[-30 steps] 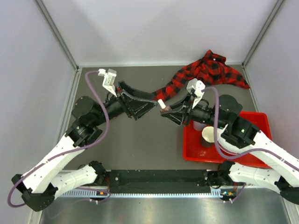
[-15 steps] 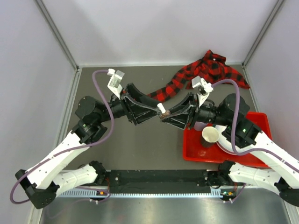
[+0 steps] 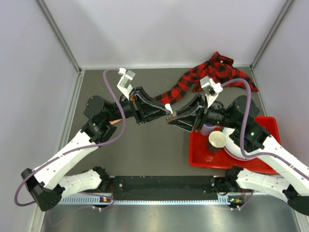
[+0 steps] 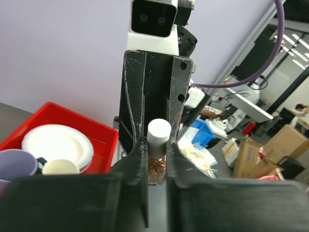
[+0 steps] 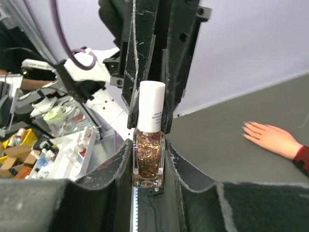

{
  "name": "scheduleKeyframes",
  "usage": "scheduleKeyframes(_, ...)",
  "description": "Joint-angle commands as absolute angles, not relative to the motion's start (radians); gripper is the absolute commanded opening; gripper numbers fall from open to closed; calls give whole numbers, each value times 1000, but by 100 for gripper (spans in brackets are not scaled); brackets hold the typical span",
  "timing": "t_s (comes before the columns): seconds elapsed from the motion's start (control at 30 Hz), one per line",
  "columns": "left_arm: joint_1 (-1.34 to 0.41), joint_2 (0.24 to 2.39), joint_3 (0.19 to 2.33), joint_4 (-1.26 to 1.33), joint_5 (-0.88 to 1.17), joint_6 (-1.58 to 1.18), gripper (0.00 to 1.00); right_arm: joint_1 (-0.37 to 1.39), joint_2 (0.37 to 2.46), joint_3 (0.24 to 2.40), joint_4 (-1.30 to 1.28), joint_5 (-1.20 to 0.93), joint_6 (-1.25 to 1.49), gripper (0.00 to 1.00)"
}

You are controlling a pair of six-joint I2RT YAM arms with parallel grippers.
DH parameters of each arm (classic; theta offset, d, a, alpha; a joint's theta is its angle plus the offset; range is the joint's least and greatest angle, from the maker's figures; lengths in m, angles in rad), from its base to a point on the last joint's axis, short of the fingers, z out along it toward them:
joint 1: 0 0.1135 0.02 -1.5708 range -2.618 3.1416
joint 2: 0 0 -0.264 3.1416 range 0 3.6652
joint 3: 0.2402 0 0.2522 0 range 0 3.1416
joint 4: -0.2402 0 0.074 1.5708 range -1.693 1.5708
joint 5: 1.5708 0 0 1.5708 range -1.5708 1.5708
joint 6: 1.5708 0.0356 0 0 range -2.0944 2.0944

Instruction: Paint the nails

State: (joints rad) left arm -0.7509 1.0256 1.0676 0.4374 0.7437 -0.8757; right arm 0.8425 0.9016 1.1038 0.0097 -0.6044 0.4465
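My right gripper (image 5: 148,150) is squeezed tight on the glittery polish bottle (image 5: 148,164), up in the air. My left gripper (image 5: 149,126) pinches its white cap (image 5: 151,104) from the other side. The nails (image 5: 247,126) are on the peach mannequin hand (image 5: 270,137). It lies flat on the grey table (image 5: 227,164), well apart from the bottle.

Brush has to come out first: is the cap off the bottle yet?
No, in the right wrist view the white cap sits on top of the bottle.

Left end effector (image 3: 167,110) and right end effector (image 3: 171,116) tip to tip, both narrowly closed.
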Motion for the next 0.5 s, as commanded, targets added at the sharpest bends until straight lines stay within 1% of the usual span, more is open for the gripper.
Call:
scheduleKeyframes(0.0,-756,1038,1141,419,727,-842,0,833,911,1127,-7,-582,347,0)
scheduleKeyframes(0.07,-756,1032,1163,329,662,-781,0,831,905,1131,-47,-526,313,0)
scheduleKeyframes(0.13,-759,1026,1181,264,589,-717,0,833,897,1135,-110,-418,246,0)
scheduleKeyframes(0.17,-764,1017,1184,197,493,-697,0,834,899,1138,-132,-367,227,0)
scheduleKeyframes(0.23,-794,1014,1203,119,349,-645,0,866,913,1150,-199,-159,169,0)
scheduleKeyframes(0.27,-814,1019,1210,83,166,-635,0,903,923,1161,-224,-47,137,0)
scheduleKeyframes(0.3,-853,1026,1221,5,76,-631,0,1030,955,1172,-245,230,48,0)
scheduleKeyframes(0.33,-874,1037,1250,-56,-11,-637,0,1082,974,1178,-236,364,7,0)
scheduleKeyframes(0.4,-938,1072,1276,-132,-246,-655,0,1150,1008,1181,-209,545,-63,0)
scheduleKeyframes(0.47,-969,1107,1293,-140,-328,-663,0,1163,1034,1175,-175,593,-81,0)
